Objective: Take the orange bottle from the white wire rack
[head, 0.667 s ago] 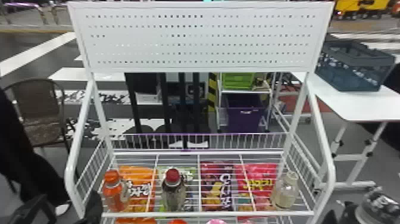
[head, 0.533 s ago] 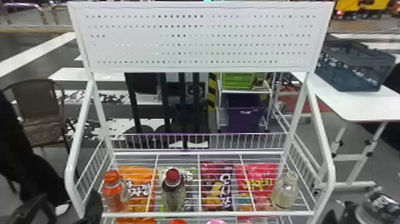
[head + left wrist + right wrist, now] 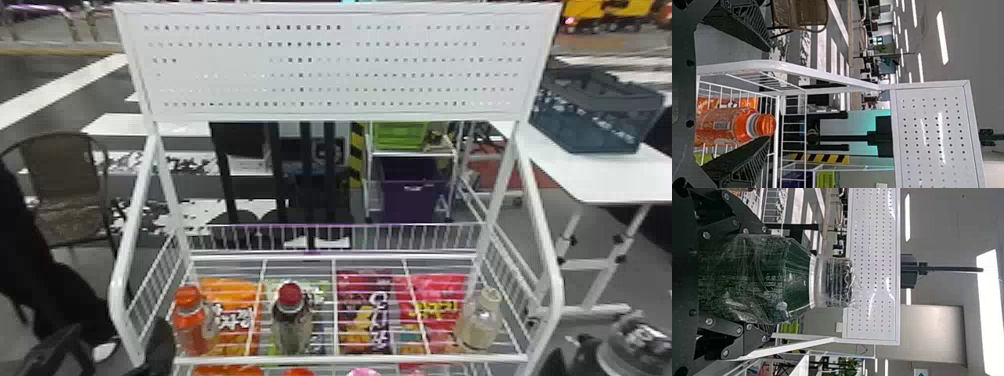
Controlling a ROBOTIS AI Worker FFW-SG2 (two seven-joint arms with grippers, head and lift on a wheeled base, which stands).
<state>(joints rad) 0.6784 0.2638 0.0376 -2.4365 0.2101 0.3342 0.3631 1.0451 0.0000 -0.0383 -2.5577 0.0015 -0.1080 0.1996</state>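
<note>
Left fingers [image 3: 119,327] wide apart, nothing held. They sit at the rack's front left corner, just short of the orange bottle [image 3: 190,327]. In the left wrist view the bottle shows between them, closer to one finger; can't tell if that one touches it.

Right fingers [image 3: 585,354] closed around a dark green bottle [image 3: 754,280] with a clear cover over its cap, off the rack's front right side.

Orange bottle is upright on the top shelf of the white wire rack [image 3: 350,359], front left, cap on. Orange snack bag [image 3: 235,310] right behind it. Same shelf: red-capped bottle [image 3: 291,325] left of middle, pale bottle [image 3: 480,325] at right, three more snack bags across.

Perforated white panel [image 3: 340,65] above the shelf. Dark blue crate [image 3: 595,120] on the white bench [image 3: 590,180], right. Brown chair [image 3: 62,170] left. Purple bin [image 3: 410,197] behind the rack.
</note>
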